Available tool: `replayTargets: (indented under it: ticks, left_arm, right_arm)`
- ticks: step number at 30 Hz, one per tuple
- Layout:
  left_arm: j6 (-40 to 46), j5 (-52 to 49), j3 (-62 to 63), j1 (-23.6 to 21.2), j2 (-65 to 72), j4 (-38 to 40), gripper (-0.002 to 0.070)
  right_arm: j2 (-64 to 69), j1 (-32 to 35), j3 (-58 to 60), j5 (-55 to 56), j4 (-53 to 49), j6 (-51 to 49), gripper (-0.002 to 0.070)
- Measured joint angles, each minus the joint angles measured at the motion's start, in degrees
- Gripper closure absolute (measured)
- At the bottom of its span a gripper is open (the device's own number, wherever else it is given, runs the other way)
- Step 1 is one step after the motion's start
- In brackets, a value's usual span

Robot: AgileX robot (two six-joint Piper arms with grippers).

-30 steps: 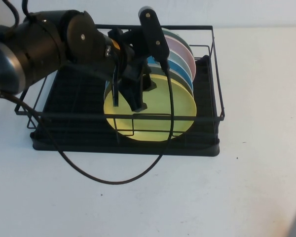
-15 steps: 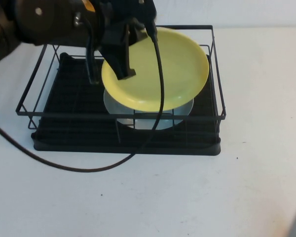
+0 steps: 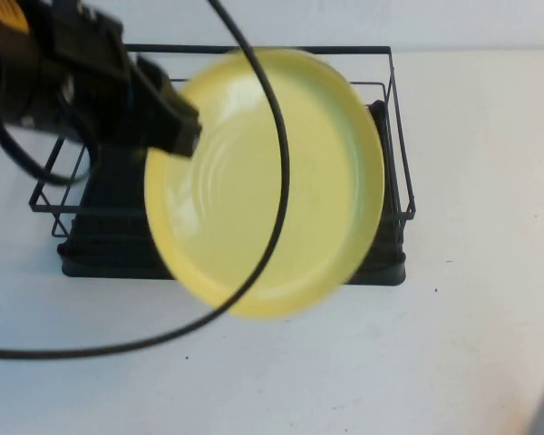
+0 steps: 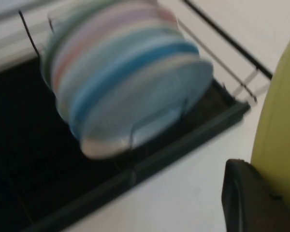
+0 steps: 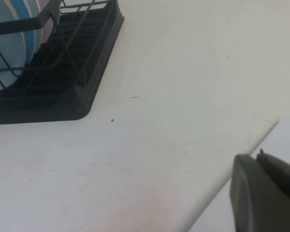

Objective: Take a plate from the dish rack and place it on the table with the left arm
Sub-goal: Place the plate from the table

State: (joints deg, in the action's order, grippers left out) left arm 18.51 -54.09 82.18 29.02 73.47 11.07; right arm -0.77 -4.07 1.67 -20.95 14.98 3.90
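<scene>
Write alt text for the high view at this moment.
The left gripper holds the pale-yellow plate by its edge, lifted over the black dish rack and facing the camera. A black cable loops across the plate. White table surrounds the rack; the right gripper is outside this view.

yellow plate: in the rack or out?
Out. The left gripper holds the yellow plate lifted above the dish rack; the other plates remain slotted. Right gripper is parked over the table.
</scene>
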Motion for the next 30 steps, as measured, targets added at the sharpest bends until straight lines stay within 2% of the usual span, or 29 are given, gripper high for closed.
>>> replayTargets:
  ticks: [5, 12, 18, 22, 30]
  left_arm:
    - [0.3, -2.6, -13.1, -0.1, 0.2, 10.3, 0.0645]
    - [4.9, 10.2, -34.1, -1.2, 0.2, 26.9, 0.0645]
    - [17.5, 19.5, -47.2, -9.5, 1.4, 48.3, 0.0645]
    - [26.0, 21.8, -52.0, -14.3, 5.4, 57.9, 0.0645]
    - [40.6, 21.9, -52.5, -14.8, 17.5, 73.6, 0.0645]
  right_arm:
    - [0.0, 0.0, 0.0, 0.0, 0.0, 0.0, 0.0696]
    - [0.0, 0.0, 0.0, 0.0, 0.0, 0.0, 0.0696]
    - [0.0, 0.0, 0.0, 0.0, 0.0, 0.0, 0.0696]
    - [0.0, 0.0, 0.0, 0.0, 0.0, 0.0, 0.0696]
    - [0.0, 0.0, 0.0, 0.0, 0.0, 0.0, 0.0696]
